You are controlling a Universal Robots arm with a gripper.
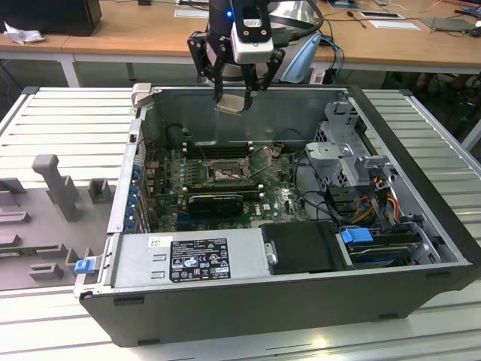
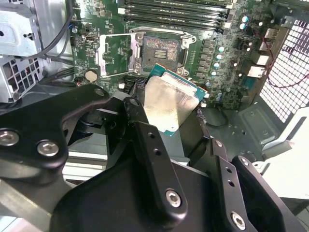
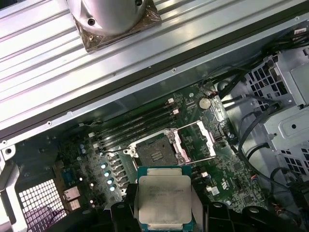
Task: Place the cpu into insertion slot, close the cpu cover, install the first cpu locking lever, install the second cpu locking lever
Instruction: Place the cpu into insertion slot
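**Gripper over the open case.** You are looking at the gripper [image 1: 233,100] hanging above the open case [image 1: 421,226], near its far wall in the exterior view. The fingers [image 2: 145,130] are pinching the cpu [image 1: 229,105] by two opposite edges, parted just as far as the chip is wide. In the exterior view the cpu is sitting tilted between them.

**Cpu.** In both wrist views the cpu [image 2: 169,96] [image 3: 164,198] is turning its silvery metal face toward the cameras, with a green rim showing around that face. It is hanging in the air, well apart from the motherboard [image 1: 278,199] and touching nothing but the fingers.

**Slot.** The slot [image 1: 224,174] is lying uncovered on the motherboard, its brownish-gold centre showing in both wrist views [image 2: 161,48] [image 3: 154,153]. In the exterior view it is sitting between the memory slots [image 1: 214,148] on the far side and a long black card [image 1: 218,201] on the near side.

**Cover.** The cover [image 2: 113,55] [image 3: 195,142] is resting swung off the slot, just beside one of its edges, and you are seeing green board through its square cut-out.

**Surroundings.** The case is lying on its side on a slatted metal table [image 1: 68,128], with a drive cage [image 1: 349,147] at the exterior view's right.
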